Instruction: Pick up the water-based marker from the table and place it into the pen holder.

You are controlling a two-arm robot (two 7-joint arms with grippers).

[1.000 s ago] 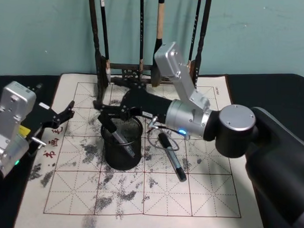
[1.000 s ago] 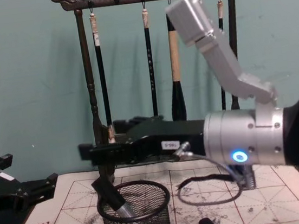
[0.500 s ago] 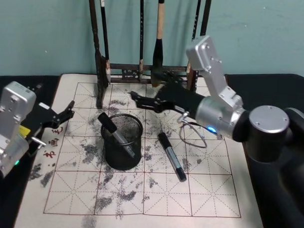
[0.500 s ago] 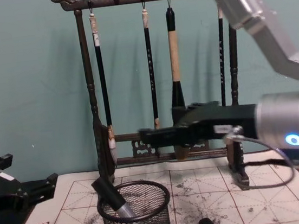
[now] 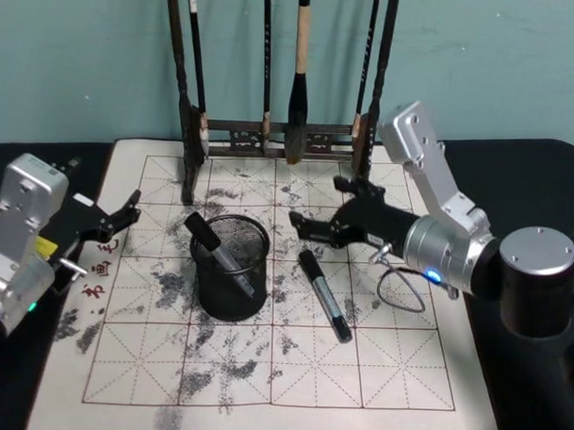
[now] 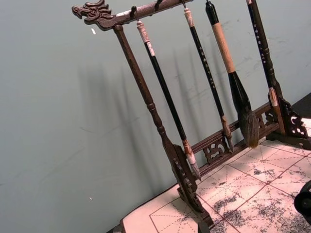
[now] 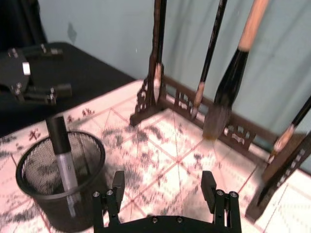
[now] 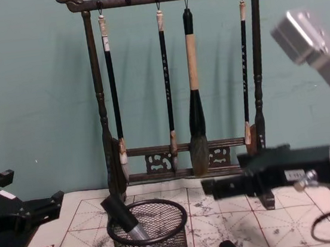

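Black cloth covers the bench (image 5: pixel 520 157), and most of it lies under a pale practice mat (image 5: pixel 357 368) ruled in red squares and smeared with grey ink. At the mat's far edge stands a dark wooden brush rack (image 8: pixel 98 95) with dragon-head ends; four brushes (image 8: pixel 194 96) hang from its top bar.

On the right side the right end effector (image 7: pixel 163 187) hovers low over the mat between the rack and the pen holder. Its fingers are spread wide with nothing between them. A thin cable (image 5: pixel 398 290) loops below its wrist. The left end effector (image 7: pixel 60 69) sits parked at the mat's left edge, fingers apart and empty.

Left of the mat's centre stands the pen holder (image 5: pixel 230 281), a black wire-mesh cup. The water-based marker (image 5: pixel 220 255) is inside it, grey barrel down and black cap up, leaning on the rim at the robot's left. A second marker (image 5: pixel 324 296) lies flat on the mat just right of the holder.

Red characters (image 5: pixel 96 270) run down the mat's left margin, and a small white label (image 8: pixel 292 175) sits on the right end effector; neither can be read.
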